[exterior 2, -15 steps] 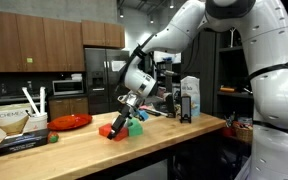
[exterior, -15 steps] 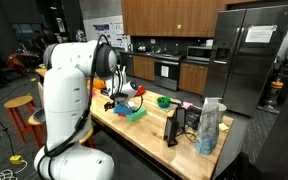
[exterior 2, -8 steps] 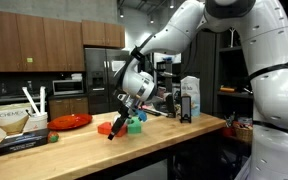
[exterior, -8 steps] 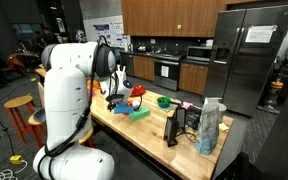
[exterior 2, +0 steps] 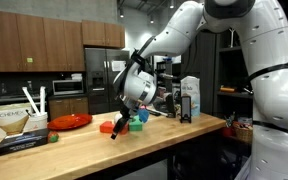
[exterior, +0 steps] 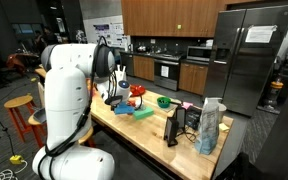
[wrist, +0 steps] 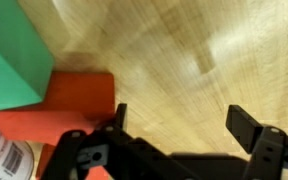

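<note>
Wrist view alone shows claw [wrist: 179, 118] spread beside red block [wrist: 79, 95].

The gripper [wrist: 182, 124] enters from the bottom edge, its dark fingers [wrist: 246, 124] spread wide with bare wood table [wrist: 184, 50] between them. One finger sits just beside a red block [wrist: 76, 100]. A green block [wrist: 14, 60] borders the red one, and a white printed container [wrist: 0, 160] fills the corner.
</note>
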You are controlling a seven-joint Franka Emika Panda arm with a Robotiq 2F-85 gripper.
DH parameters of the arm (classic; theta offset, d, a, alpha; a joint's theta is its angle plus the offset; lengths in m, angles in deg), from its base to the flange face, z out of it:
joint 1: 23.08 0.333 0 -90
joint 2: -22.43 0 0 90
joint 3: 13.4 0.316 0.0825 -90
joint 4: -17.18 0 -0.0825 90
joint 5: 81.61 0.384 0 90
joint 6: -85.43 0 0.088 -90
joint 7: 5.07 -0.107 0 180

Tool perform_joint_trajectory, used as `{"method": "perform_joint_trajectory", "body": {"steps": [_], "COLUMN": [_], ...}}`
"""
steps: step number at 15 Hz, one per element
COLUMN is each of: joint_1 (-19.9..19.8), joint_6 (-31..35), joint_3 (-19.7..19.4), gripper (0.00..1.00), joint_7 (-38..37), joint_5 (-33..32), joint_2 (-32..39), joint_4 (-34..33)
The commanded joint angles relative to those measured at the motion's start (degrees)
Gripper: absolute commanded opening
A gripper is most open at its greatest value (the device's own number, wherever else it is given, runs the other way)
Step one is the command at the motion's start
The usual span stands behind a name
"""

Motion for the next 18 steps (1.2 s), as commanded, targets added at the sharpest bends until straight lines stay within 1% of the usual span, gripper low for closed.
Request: {"method": "perform_joint_trajectory", "body": {"steps": [1, 3, 5, 6, 9, 11, 13, 16, 18], "joint_1": [1.05, 1.18, 0.94, 0.54, -1.13, -1.99, -3.43, -5.05, -5.68], "joint_6": [3.46, 5.45, 5.50, 4.12, -2.85, -7.97, -13.04, -17.05, -14.96], "joint_3": [-1.43, -1.88, -2.17, -2.11, -1.80, -2.36, -2.76, -4.27, -4.90], "gripper": [1.00, 1.00, 1.00, 1.00, 1.00, 1.00, 1.00, 1.00, 1.00], "joint_7": [-3.90, -5.29, -6.38, -6.60, -6.38, -7.20, -6.17, -7.30, -10.60], "joint_5": [-2.52, -3.53, -3.90, -3.68, -2.59, -3.18, -0.81, 4.77, 4.56], "joint_2": [-0.16, -0.16, -0.81, -1.57, -6.42, -10.69, -15.92, -20.20, -21.07], "joint_4": [1.63, 2.30, 2.88, 3.07, 3.87, 4.61, 4.42, 2.80, 2.79]}}
